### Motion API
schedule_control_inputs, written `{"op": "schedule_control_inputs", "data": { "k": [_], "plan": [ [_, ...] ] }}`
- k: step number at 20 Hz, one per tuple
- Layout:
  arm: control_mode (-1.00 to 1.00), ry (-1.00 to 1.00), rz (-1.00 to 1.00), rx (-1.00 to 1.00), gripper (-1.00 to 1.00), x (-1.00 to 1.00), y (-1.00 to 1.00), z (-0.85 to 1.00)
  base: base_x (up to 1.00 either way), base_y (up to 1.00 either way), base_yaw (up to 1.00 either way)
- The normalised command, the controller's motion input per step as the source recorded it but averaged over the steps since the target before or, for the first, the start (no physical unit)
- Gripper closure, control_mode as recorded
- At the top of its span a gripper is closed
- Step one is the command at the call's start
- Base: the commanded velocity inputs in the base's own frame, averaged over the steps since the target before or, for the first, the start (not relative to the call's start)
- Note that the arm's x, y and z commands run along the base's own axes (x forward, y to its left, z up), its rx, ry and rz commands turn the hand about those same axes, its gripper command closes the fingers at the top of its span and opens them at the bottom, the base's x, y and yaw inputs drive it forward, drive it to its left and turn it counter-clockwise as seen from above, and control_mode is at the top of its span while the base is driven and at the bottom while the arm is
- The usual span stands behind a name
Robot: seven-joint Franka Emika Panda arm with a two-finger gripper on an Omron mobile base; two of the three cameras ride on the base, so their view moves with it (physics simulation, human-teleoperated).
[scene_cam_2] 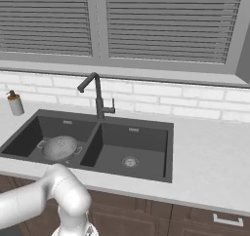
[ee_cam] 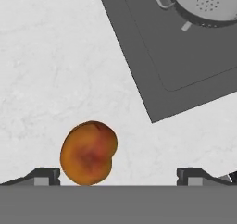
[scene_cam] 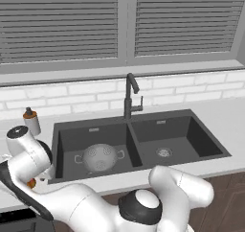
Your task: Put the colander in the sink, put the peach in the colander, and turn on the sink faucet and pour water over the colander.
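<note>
Step one is complete: the colander [scene_cam: 100, 157] sits upright on the floor of the left basin of the sink [scene_cam: 206, 141], clear of the central divider. Steps two and three are outstanding. The peach [ee_cam: 88, 152] lies on the pale counter [ee_cam: 55, 56] off the sink's left front corner, not in the colander. The sink faucet [scene_cam: 131, 96] stands behind the divider with no water visible at its spout; I judge it to be off.

The hand [ee_cam: 118, 177] hangs above the counter, spread wide and gripping nothing. In the hand view the peach lies just inside one fingertip [ee_cam: 44, 176], off-centre in the gap, the other tip well apart from it. Whether that fingertip touches the fruit cannot be told.

Count:
- one colander
- one peach
- one double-basin sink with two drains
- one faucet
- one soap bottle [scene_cam: 31, 121] with a dark-orange cap on the counter to the left of the sink, by its back left corner
</note>
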Motion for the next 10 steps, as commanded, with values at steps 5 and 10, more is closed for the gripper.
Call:
{"op": "schedule_control_inputs", "data": {
  "k": [5,10],
  "plan": [
    [-1.00,0.02,0.07,0.19,-1.00,0.18,0.00,-0.03,0.00,0.00,0.00],
    [-1.00,0.00,0.05,0.17,-1.00,0.16,0.12,-0.18,0.00,0.00,0.00]
  ]
}}
